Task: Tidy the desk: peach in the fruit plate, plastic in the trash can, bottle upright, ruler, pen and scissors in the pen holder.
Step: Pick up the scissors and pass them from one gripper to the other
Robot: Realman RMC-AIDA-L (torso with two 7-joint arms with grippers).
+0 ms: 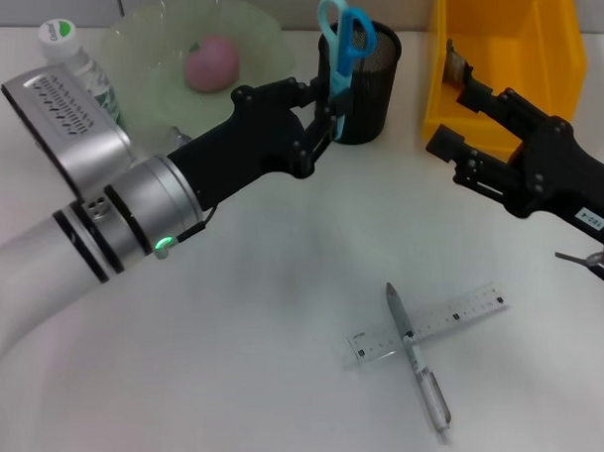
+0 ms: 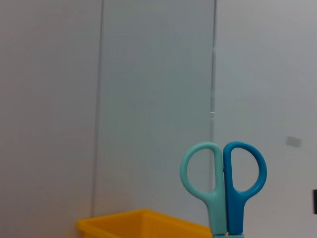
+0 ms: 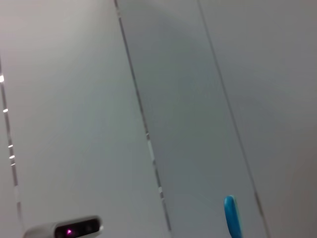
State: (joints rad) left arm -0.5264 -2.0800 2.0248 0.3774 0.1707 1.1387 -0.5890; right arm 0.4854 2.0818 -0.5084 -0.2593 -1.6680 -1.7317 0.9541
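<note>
The scissors (image 1: pixel 345 34), with a light-blue and a dark-blue handle, stand handles up at the near rim of the black mesh pen holder (image 1: pixel 374 85). My left gripper (image 1: pixel 329 110) is shut on them just below the handles. The handles also show in the left wrist view as scissors (image 2: pixel 224 181). A pink peach (image 1: pixel 210 63) lies in the green glass fruit plate (image 1: pixel 259 31). The bottle (image 1: pixel 77 61) stands upright at the back left. A clear ruler (image 1: pixel 448 318) lies on the table with the grey pen (image 1: pixel 418 361) across it. My right gripper (image 1: pixel 451 107) is open beside the yellow trash can (image 1: pixel 506 65). The plastic is in the yellow trash can.
The white table (image 1: pixel 257 363) stretches in front of me, with my left forearm crossing its left half. The yellow bin (image 2: pixel 143 223) shows low in the left wrist view. A thin dark cable end (image 1: pixel 589 259) sits at the right edge.
</note>
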